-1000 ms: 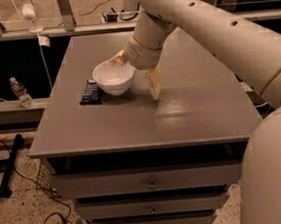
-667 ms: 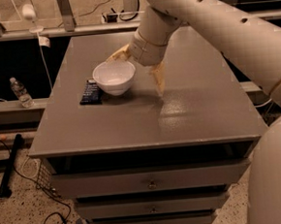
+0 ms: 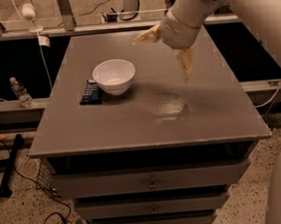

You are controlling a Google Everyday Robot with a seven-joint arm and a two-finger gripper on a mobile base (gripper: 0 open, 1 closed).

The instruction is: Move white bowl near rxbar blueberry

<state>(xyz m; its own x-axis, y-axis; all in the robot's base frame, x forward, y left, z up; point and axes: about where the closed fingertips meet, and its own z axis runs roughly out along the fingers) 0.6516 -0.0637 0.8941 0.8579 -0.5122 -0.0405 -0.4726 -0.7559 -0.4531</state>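
The white bowl (image 3: 114,76) stands upright on the grey table (image 3: 150,118), left of centre. The rxbar blueberry (image 3: 90,92), a dark navy bar, lies flat just left of the bowl, touching or almost touching its base. My gripper (image 3: 167,48) hangs above the table's back middle, up and to the right of the bowl and apart from it. Its two yellowish fingers (image 3: 185,61) are spread wide, and nothing is between them.
A plastic water bottle (image 3: 21,91) stands on a low ledge left of the table. A white cable with a round plug (image 3: 28,11) hangs at the back left. Drawers (image 3: 151,181) are under the tabletop. My arm (image 3: 229,0) crosses the upper right.
My gripper has drawn away from the bowl, rising and moving right and back. The bowl stays where it was beside the bar.
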